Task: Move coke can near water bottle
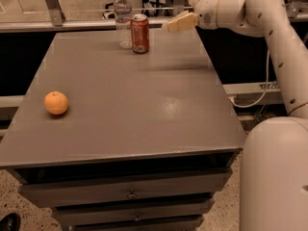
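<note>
Red, thin metal: the coke can (140, 33) stands upright on the tabletop (144, 105), just beside the water bottle (123, 20). It is probably light, smooth and dentable, so grip it gently at mid-body. The gripper (173, 25) hovers to its right, holding nothing; it is wide open.

orange (57, 103): table's left side | table (144, 95): grey, drawers (130, 189) below | shoe (8, 222): floor, bottom-left

From my station I count one coke can (140, 33), one water bottle (123, 20) and one orange (57, 103) on the single counter (144, 114), three drawers (130, 186) beneath it, and one gripper (180, 22), which hangs above the counter's far right edge, apart from the can.
</note>
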